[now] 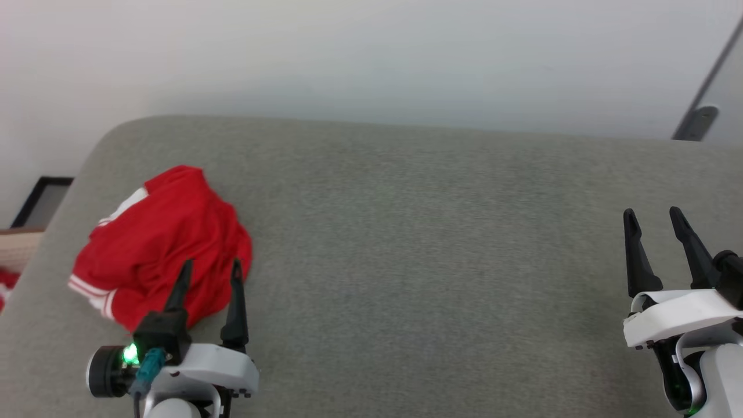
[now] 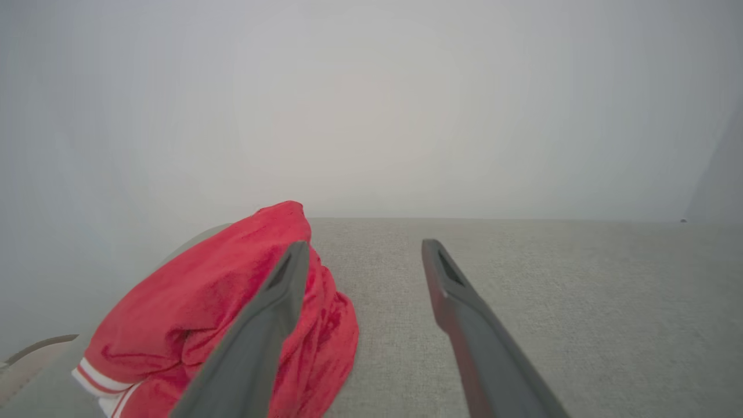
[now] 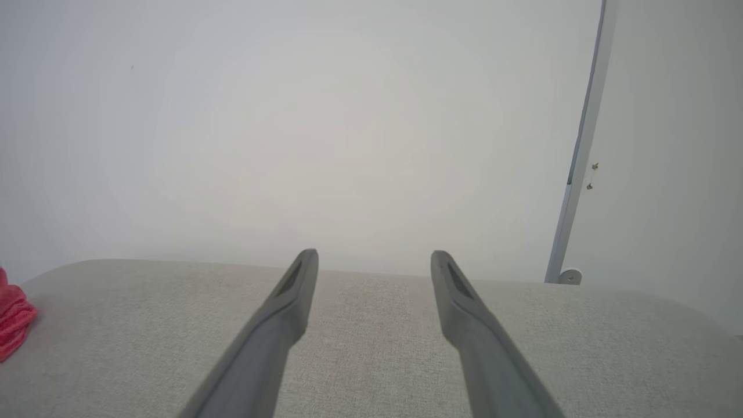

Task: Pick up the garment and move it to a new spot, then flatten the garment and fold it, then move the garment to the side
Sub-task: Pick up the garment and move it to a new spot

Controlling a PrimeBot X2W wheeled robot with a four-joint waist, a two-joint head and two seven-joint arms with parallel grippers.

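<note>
The garment (image 1: 159, 244) is a bright red shirt with white red-striped trim, bunched in a heap at the left end of the grey padded surface (image 1: 435, 232). My left gripper (image 1: 211, 266) is open, its two dark fingers hovering over the heap's near right edge with nothing between them. In the left wrist view the garment (image 2: 220, 307) lies left of centre, partly behind the left finger (image 2: 273, 307) of my left gripper (image 2: 363, 245). My right gripper (image 1: 651, 213) stands open at the far right over bare fabric. In the right wrist view my right gripper (image 3: 374, 253) is open, and a sliver of the garment (image 3: 13, 316) shows at the left edge.
A pale wall (image 1: 371, 52) runs behind the grey surface's far edge. A grey pole with a foot (image 1: 696, 122) stands at the back right. A dark-framed thing (image 1: 40, 200) sits on the floor past the left edge.
</note>
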